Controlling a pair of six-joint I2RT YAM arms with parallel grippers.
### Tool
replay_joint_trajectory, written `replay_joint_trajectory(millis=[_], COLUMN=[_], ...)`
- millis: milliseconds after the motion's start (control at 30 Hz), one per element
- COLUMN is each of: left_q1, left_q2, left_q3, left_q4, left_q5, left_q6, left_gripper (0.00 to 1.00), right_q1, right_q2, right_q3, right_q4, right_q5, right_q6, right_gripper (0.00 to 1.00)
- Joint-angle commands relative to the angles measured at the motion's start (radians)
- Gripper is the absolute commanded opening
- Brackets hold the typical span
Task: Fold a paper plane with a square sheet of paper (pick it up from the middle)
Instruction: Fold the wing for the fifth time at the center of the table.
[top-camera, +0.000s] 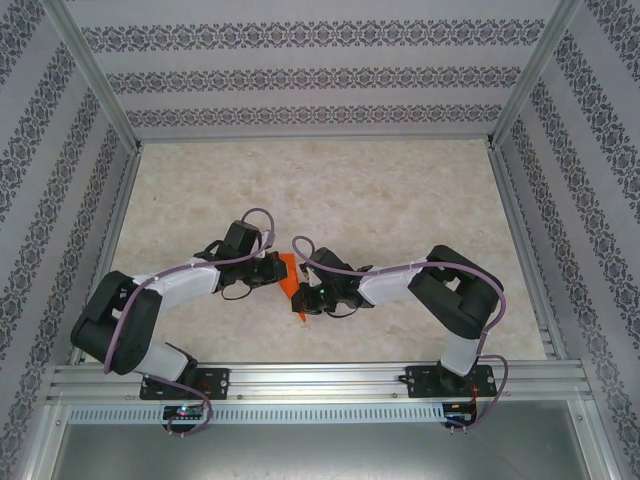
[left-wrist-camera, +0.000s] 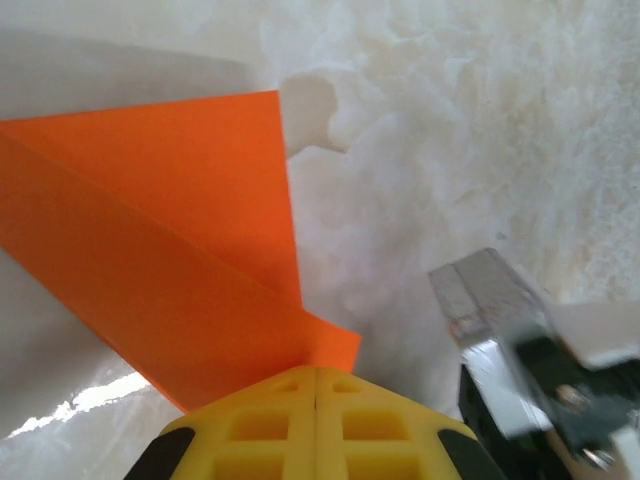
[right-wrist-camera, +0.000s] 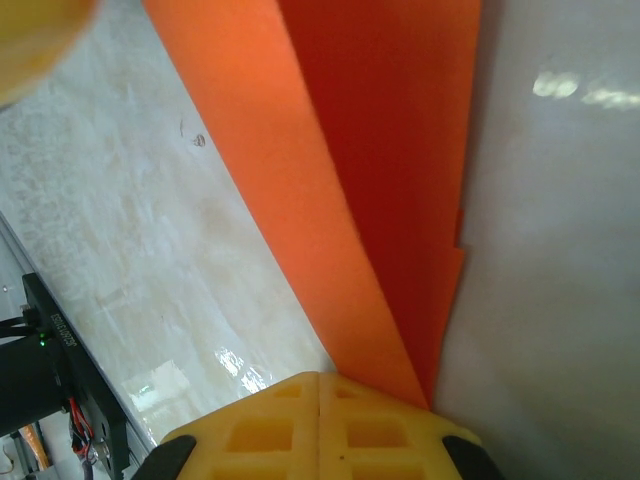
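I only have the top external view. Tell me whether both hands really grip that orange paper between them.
Observer: From the left wrist view, the left hand is shut on the near edge of the orange paper, beside a corner.
Operator: Now the right one.
Observer: From the right wrist view, the right hand is shut on the paper's narrow end, and the sheet widens away from it.
Operator: Report the folds.
Observer: A long crease runs from the right hand up the paper. The layer to its right looks darker.
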Motion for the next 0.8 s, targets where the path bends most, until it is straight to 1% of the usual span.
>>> replay_joint_trajectory(millis=[0, 200, 367, 467, 633, 767], left_q1=[-0.014, -0.008, 0.036, 0.064, 0.093, 0.123], left_q2=[0.049, 0.105, 0.135, 0.182, 0.198, 0.21], left_q3=[0.017, 0.017, -0.01, 0.003, 0.005, 0.018], left_q4=[0.058, 0.018, 0.075, 0.09, 0.097, 0.094], left_q5=[-0.021, -0.104, -0.073, -0.043, -0.06, -0.034], left_q6=[0.004, 0.058, 0.103, 0.116, 0.112, 0.113], left_gripper=[0.0, 0.0, 0.0, 0.0, 0.0, 0.0], right_q1=[0.0, 0.003, 0.018, 0.02, 0.022, 0.02], right_q2=[0.079, 0.09, 0.099, 0.098, 0.09, 0.093], right_q3=[-0.063, -0.073, -0.07, -0.075, -0.079, -0.076], right_q4=[-0.248, -0.252, -0.318, -0.31, -0.319, -0.333], right_q5=[0.06, 0.061, 0.095, 0.088, 0.085, 0.085], right_q6=[-0.015, -0.012, -0.039, -0.038, -0.043, -0.049], right_gripper=[0.0, 0.0, 0.0, 0.0, 0.0, 0.0])
